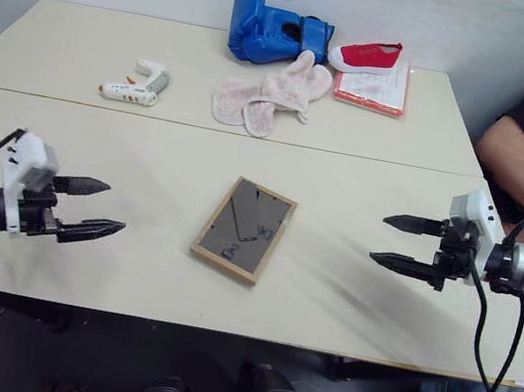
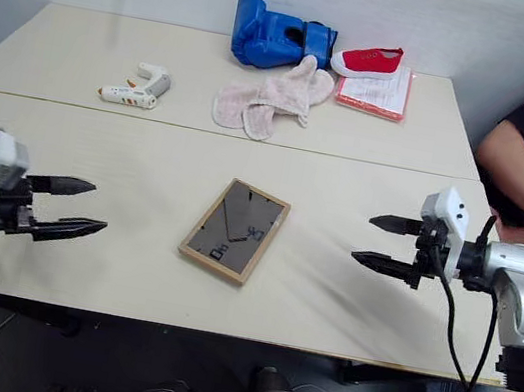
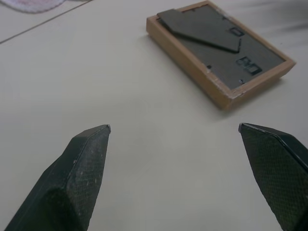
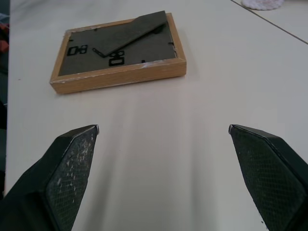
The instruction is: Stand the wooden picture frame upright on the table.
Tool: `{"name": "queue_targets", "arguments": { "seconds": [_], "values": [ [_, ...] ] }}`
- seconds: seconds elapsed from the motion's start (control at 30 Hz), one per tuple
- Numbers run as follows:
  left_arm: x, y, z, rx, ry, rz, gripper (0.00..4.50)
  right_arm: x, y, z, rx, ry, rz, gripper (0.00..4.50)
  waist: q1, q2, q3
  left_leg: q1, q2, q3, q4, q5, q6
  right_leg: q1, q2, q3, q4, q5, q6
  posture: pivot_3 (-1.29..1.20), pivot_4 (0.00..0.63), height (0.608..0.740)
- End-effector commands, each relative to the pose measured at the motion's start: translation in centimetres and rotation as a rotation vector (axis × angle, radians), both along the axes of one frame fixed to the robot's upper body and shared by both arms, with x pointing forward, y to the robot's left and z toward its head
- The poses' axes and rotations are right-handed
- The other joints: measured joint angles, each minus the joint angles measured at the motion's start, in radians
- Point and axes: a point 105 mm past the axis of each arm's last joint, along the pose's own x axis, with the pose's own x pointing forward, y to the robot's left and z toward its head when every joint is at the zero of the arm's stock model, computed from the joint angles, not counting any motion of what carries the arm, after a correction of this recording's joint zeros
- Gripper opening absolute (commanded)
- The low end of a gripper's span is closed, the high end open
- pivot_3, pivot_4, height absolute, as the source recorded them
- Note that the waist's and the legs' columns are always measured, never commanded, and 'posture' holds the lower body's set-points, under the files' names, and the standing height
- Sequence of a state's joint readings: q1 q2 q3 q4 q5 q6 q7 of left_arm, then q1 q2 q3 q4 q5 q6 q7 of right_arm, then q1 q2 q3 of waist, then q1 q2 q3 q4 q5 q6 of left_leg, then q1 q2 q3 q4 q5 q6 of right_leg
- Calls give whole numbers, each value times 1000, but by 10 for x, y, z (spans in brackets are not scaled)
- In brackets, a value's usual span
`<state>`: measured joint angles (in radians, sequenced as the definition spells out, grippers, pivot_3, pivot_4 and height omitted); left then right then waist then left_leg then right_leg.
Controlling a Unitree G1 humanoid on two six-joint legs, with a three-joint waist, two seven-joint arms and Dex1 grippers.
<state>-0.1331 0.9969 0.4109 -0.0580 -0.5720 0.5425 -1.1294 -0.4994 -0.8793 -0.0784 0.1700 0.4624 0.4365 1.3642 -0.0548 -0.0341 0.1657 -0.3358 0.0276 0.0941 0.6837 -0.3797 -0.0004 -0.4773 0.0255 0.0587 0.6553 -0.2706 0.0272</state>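
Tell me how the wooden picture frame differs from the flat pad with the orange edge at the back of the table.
The wooden picture frame has a light wood border and a dark back facing up; the orange-edged pad is white on top. The frame lies alone near the front of the table, between the two hands; the pad lies at the far side with a red shoe overlapping its far edge. Both lie flat and are rectangular.

Frame [image 1: 243, 228] flat on table [image 1: 142, 185]

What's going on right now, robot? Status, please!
Left hand and right hand open, empty. Small light-wood picture frame lying face down on cream table, between them, untouched. Nothing blocking it.
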Motion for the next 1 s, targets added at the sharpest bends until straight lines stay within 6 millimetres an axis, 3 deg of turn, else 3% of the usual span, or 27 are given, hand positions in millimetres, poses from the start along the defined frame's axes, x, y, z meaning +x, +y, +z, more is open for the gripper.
{"name": "queue_targets", "arguments": {
  "seconds": [0.03,0.47,0.6,0.8,0.93,0.97,1.0],
  "values": [
    [-2,-1,9,8,-36,-28,4500,-1,2,9,0,-23,19,4464,0,0,0,0,0,0,0,0,0,0,0,0,0,0,0,0,150,740],
    [22,-16,-4,78,-16,-41,4500,8,15,1,-31,-64,-20,4464,1,0,0,0,0,0,0,0,0,0,0,0,1,0,0,0,150,740],
    [39,-31,-16,153,-18,-110,3628,14,30,-6,-58,-79,17,3555,0,0,0,0,-1,1,0,0,-1,-1,0,0,2,0,0,0,150,740],
    [59,-52,-35,261,-28,-209,1696,31,51,-22,-139,-115,52,1439,-2,0,0,-1,-1,1,1,4,-6,-2,0,1,3,0,0,0,150,740],
    [71,-78,-47,267,-9,-276,350,48,74,-33,-169,-136,69,7,-1,0,0,-1,-1,2,2,4,-6,-2,0,1,4,0,0,0,150,740],
    [71,-82,-50,262,3,-285,36,51,78,-35,-175,-138,69,0,-2,0,0,-1,-1,2,2,4,-7,-2,0,1,5,0,0,0,150,740],
    [72,-84,-52,258,11,-292,13,54,81,-37,-184,-143,70,0,-3,0,0,-1,-1,2,2,4,-7,-2,0,1,5,0,0,0,150,740]
  ]
}}
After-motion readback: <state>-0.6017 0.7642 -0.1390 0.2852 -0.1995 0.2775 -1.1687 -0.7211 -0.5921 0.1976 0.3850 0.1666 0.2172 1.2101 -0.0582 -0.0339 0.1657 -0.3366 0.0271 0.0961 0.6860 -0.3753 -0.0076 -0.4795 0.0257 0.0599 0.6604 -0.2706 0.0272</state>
